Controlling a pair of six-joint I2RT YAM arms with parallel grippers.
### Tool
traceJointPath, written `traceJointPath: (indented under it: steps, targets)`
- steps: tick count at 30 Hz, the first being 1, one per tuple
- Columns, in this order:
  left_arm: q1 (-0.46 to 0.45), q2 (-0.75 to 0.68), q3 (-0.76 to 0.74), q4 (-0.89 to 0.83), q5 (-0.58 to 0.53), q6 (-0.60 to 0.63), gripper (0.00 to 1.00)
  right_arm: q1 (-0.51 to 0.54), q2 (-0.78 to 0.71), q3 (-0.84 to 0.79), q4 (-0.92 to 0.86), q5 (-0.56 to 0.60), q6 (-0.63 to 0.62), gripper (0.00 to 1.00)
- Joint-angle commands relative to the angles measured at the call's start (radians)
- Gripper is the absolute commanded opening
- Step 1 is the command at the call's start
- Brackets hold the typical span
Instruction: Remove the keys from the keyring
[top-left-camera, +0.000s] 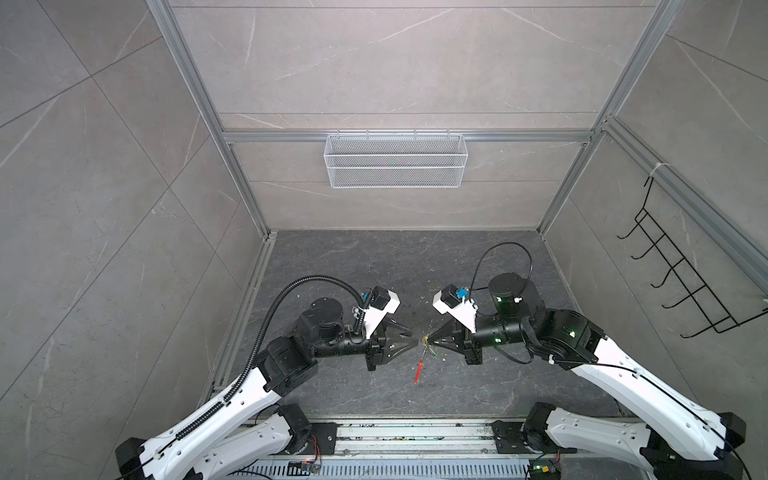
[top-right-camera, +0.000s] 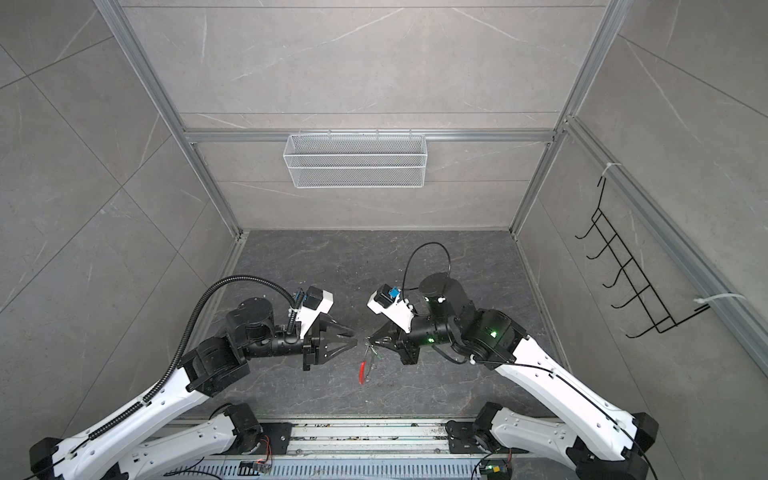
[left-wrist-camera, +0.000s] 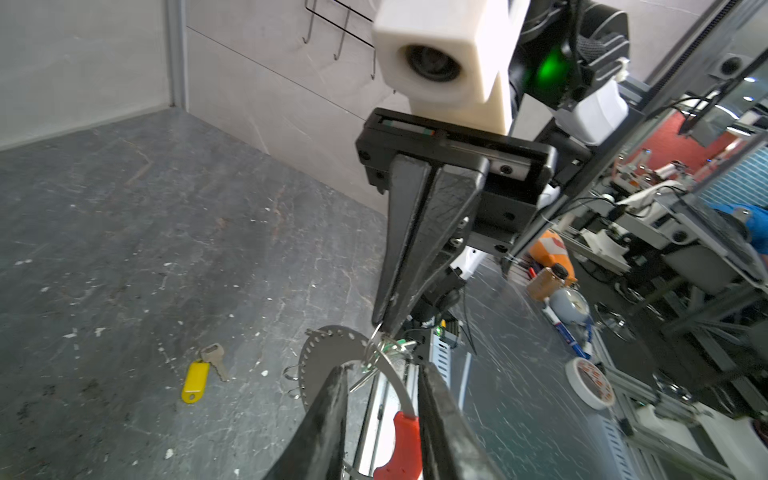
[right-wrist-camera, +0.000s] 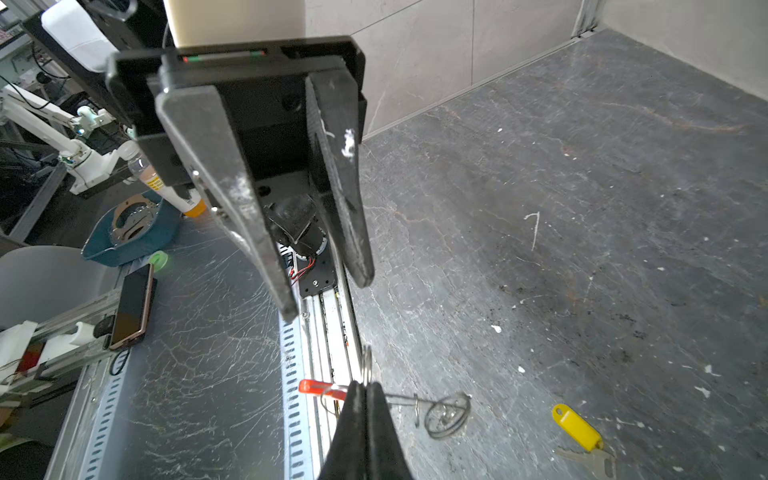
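Yellow key (left-wrist-camera: 195, 379) lies apart — R pincer (left-wrist-camera: 384, 326) pinches keyring (left-wrist-camera: 328, 351).

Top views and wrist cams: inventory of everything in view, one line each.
table: 1, dark grey stone, cell floor
keyring: 1, grey holed band with red segment, held up above the table
yellow key: 1, yellow head, loose on the table, off the keyring
green key: 1, green head, hanging at the keyring
mesh basket: 1, white, back wall
hook rack: 1, black wire, right-hand wall in both top views
tape roll: 1, white, bench outside the cell
phone: 1, dark, bench outside the cell
left gripper: 1, black, open, beside the keyring
right gripper: 1, black, shut on the keyring
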Motion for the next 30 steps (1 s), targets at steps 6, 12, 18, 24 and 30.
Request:
traceJointPath:
  steps: [6,12,18,24,30]
  targets:
    - [0.004,0.050,0.082,-0.049,0.125,0.010,0.31,-0.002,0.018,0.052,-0.023,-0.071,-0.030,0.00]
    - [0.003,0.059,0.091,-0.073,0.114,0.022,0.31,-0.002,0.018,0.061,-0.021,-0.082,-0.026,0.00]
    - [0.003,0.077,0.096,-0.078,0.131,0.027,0.30,-0.002,0.024,0.064,-0.015,-0.092,-0.022,0.00]
    - [0.004,0.082,0.098,-0.072,0.142,0.026,0.27,-0.003,0.028,0.063,-0.006,-0.093,-0.017,0.00]
    - [0.004,0.087,0.096,-0.062,0.145,0.023,0.21,-0.002,0.034,0.060,0.006,-0.098,-0.008,0.00]
